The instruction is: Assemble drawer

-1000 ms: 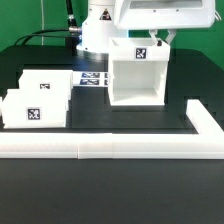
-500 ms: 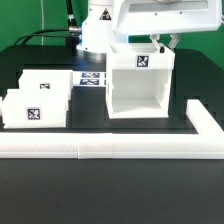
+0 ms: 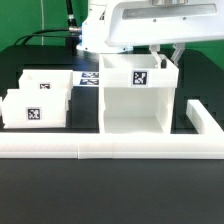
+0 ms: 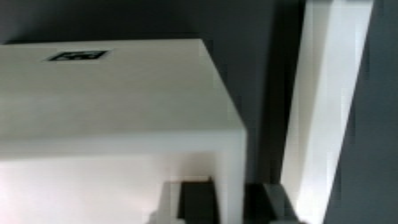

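The drawer's large boxy housing stands with its open side toward the camera, close to the front border wall, a tag on its front face. My gripper is at its top near corner on the exterior view's right, shut on that side wall. In the wrist view the gripper has one dark finger inside and one outside the white wall of the housing. Two small white trays with tags sit at the exterior view's left.
A long low white border wall runs along the front and turns back at the exterior view's right; it also shows in the wrist view. The marker board lies behind the trays. The arm's base stands at the back.
The housing has moved toward the front border wall with my gripper on its side wall, and now looks larger and nearer. The trays have not moved.
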You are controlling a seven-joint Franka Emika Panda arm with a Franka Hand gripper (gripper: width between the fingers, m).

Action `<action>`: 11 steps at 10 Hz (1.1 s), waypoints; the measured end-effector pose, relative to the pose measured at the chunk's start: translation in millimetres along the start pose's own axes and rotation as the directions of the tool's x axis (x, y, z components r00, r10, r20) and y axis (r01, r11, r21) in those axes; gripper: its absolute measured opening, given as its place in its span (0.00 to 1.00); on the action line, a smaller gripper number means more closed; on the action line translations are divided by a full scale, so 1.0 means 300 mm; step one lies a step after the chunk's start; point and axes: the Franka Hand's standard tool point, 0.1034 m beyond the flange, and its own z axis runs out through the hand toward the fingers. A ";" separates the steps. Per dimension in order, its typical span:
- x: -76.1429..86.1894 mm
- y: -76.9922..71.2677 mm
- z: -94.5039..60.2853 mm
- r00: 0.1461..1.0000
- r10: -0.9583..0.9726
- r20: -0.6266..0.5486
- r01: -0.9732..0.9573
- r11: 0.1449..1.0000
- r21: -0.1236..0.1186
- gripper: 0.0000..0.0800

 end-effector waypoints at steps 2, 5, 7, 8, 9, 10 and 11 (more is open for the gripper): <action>0.016 -0.007 -0.003 1.000 0.024 -0.015 -0.024 1.000 0.001 0.05; 0.020 -0.014 -0.005 0.990 0.139 -0.020 -0.139 0.990 0.006 0.05; 0.026 -0.019 -0.008 0.968 0.250 -0.026 -0.249 0.968 0.012 0.05; 0.028 -0.026 -0.009 0.944 0.329 -0.034 -0.329 0.944 0.018 0.05; 0.019 -0.047 -0.003 0.882 0.470 -0.044 -0.469 0.883 0.031 0.05; 0.023 -0.062 0.001 0.823 0.566 -0.044 -0.565 0.824 0.037 0.05; 0.032 -0.071 0.002 0.786 0.617 -0.042 -0.616 0.787 0.036 0.05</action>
